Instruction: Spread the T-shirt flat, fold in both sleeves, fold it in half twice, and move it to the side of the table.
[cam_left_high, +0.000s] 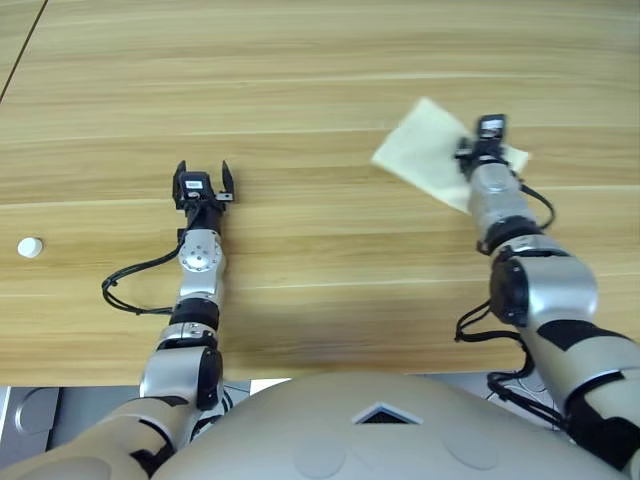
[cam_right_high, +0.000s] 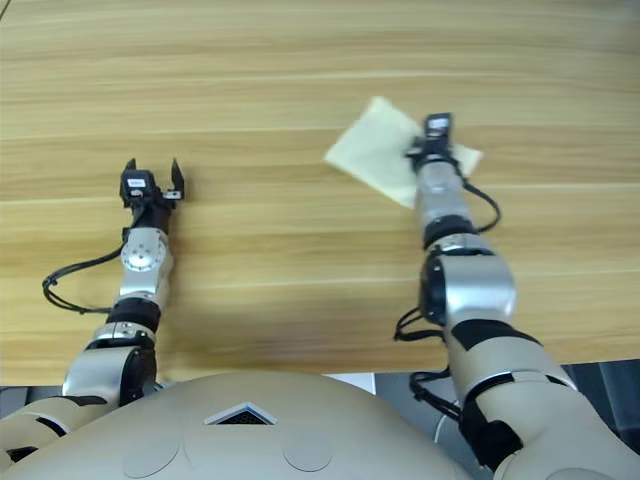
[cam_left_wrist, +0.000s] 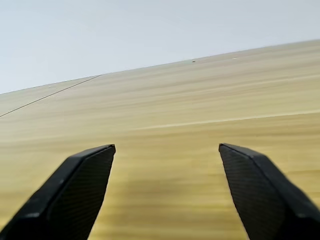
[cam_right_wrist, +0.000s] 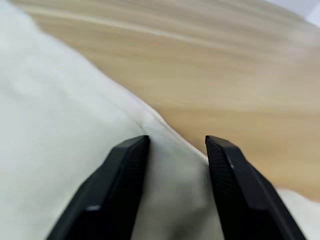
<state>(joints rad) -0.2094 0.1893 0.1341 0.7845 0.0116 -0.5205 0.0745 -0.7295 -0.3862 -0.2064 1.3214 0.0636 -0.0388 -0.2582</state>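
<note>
T-shirt, folded, slants far-left to near-right under the slightly parted right pincer; left pincer spread.

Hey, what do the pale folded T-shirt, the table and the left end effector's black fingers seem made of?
Pale cream folded T-shirt: soft matte fabric, probably cotton; a seam and soft folds show. Light brown table: smooth wood or wood-look laminate, with long grain streaks. Left end effector's black fingers: matte, finely textured, likely rubber or plastic.

T-shirt on the right of the table, right hand upon it, left hand well apart leftward
</note>
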